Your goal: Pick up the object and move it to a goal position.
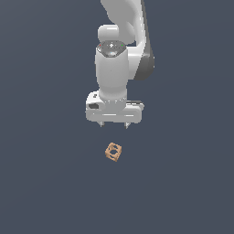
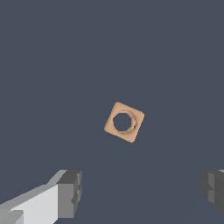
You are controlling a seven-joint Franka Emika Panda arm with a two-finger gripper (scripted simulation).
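The object is a small orange-tan cube-shaped block with round holes through its faces, lying on the dark grey floor, turned at an angle. In the wrist view the object shows one face with a round hole. My gripper hangs above the block on the white arm, apart from it, with its two fingers spread wide and nothing between them. In the wrist view the gripper shows one fingertip and the other fingertip far apart, with the block lying ahead of the gap.
The white arm rises above the gripper to the exterior view's top. Plain dark grey floor lies all around the block.
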